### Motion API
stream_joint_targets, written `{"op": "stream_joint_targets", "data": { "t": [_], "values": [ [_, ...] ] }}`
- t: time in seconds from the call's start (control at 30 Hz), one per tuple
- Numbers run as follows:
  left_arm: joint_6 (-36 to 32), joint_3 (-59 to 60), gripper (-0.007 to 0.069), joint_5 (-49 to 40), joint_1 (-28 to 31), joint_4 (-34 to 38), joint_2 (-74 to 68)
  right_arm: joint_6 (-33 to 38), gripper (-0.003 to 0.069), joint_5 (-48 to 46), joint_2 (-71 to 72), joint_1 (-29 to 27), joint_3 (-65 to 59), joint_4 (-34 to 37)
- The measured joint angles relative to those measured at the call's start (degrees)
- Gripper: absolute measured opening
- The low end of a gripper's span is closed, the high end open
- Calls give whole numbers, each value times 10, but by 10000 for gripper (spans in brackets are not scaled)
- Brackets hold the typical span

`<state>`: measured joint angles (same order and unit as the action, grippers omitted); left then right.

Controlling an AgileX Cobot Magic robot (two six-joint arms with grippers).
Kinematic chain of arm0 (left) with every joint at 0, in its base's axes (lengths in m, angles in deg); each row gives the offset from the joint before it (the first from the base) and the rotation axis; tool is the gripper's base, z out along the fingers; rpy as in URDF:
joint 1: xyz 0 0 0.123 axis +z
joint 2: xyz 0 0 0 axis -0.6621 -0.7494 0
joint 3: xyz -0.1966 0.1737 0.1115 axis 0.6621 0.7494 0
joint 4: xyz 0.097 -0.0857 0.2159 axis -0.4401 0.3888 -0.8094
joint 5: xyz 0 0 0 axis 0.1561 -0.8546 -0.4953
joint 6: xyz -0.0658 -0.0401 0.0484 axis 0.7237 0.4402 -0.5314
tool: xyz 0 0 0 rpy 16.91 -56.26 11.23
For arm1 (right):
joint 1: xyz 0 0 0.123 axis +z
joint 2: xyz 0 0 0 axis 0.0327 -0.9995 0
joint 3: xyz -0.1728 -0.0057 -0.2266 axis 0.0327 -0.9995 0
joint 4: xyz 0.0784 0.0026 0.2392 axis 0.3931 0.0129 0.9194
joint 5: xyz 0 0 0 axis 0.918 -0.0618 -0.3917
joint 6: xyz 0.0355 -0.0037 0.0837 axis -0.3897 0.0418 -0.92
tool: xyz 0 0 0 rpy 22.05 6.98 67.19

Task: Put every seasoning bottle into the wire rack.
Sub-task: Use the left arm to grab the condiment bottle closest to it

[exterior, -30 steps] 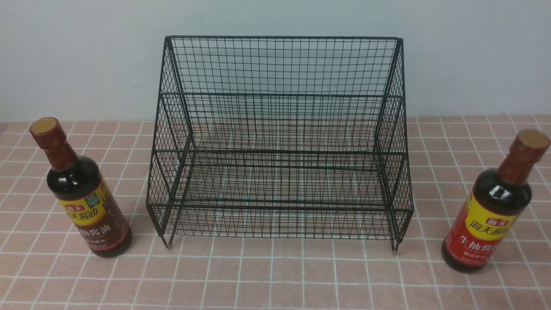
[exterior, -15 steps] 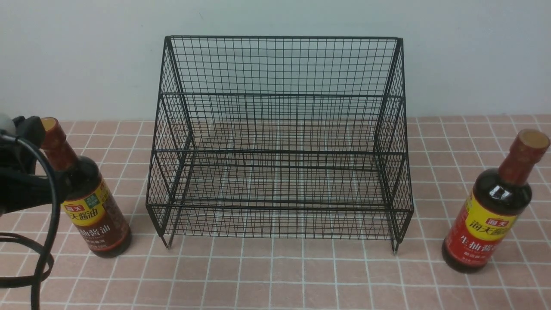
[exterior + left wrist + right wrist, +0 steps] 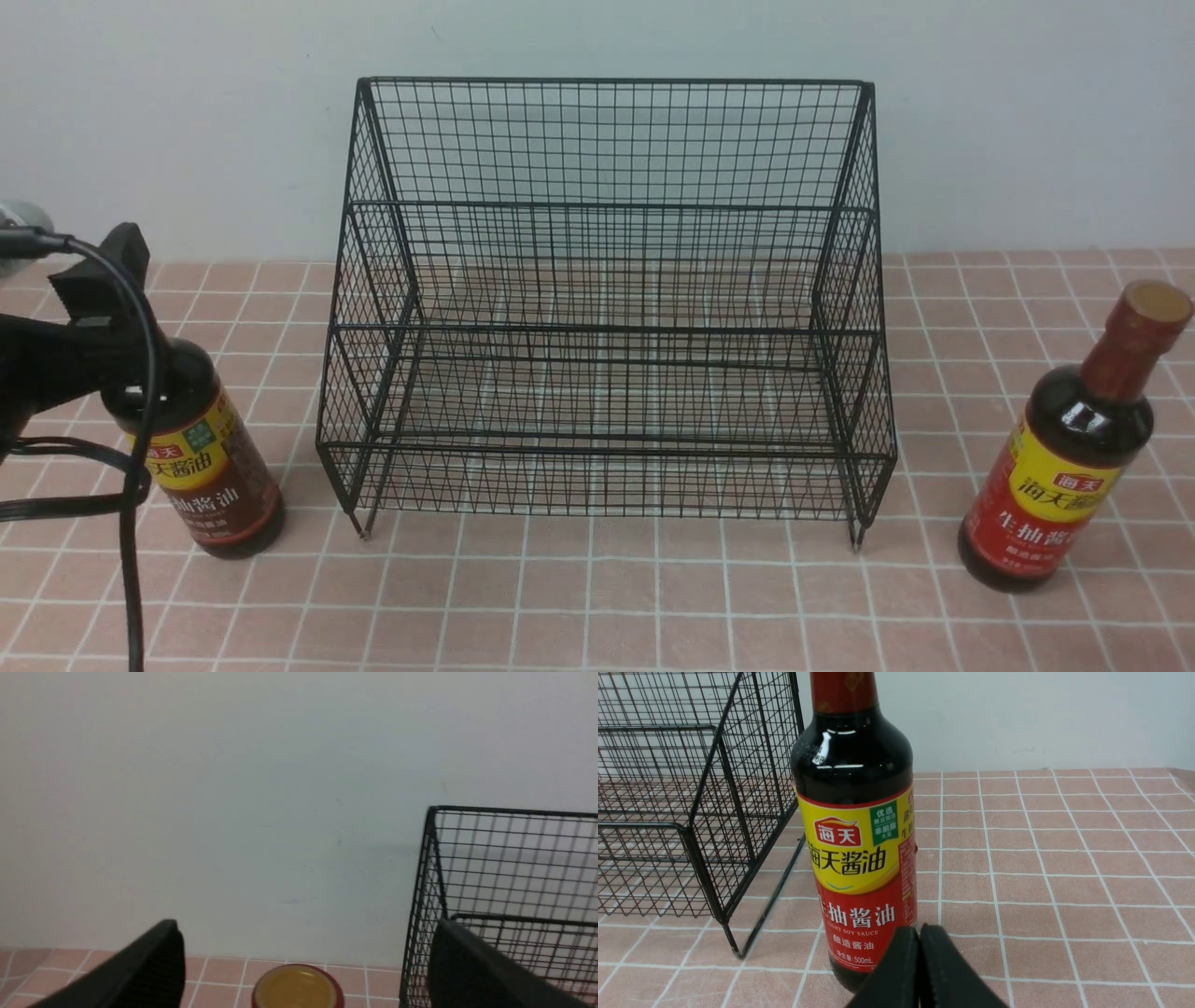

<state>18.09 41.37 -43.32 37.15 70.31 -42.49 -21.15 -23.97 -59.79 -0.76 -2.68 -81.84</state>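
The left gripper [image 3: 306,963] reaches in with its jaws spread wide, the tan cap [image 3: 297,989] of the brown-label bottle [image 3: 219,476] between its fingers in the left wrist view; whether they touch it cannot be told. That bottle stands upright on the tiled table [image 3: 616,597], between 8 and 9 o'clock of the black wire rack [image 3: 607,453], in the front view. The red-label bottle [image 3: 1055,476] stands upright on the same table, between 3 and 4 o'clock of the rack. Both are outside the rack and apart from it. The right gripper [image 3: 920,931], its fingertips together and holding nothing, shows before the red-label bottle in the right wrist view. A pale wall [image 3: 616,37] rises at 12 o'clock.
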Motion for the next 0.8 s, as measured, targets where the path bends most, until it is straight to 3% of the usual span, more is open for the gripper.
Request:
{"op": "stream_joint_targets", "data": {
  "t": [0.23, 0.4, 0.53, 0.73, 0.8],
  "values": [
    [0, -1, 675, 28, 1, 5, -79, 0, -11, 0, 0, 0, 0, 0],
    [0, -1, 623, 97, 1, 5, -132, 0, -11, 0, 0, 0, 0, 0],
    [0, -1, 544, 123, 1, 7, -157, 0, -11, 0, 0, 0, 0, 0],
    [2, -7, 258, 138, 1, 5, -179, 0, -11, 0, 0, 0, 0, 0],
    [4, -14, 258, 123, 1, -6, -179, 0, -11, 0, 0, 0, 0, 0]
  ]
}}
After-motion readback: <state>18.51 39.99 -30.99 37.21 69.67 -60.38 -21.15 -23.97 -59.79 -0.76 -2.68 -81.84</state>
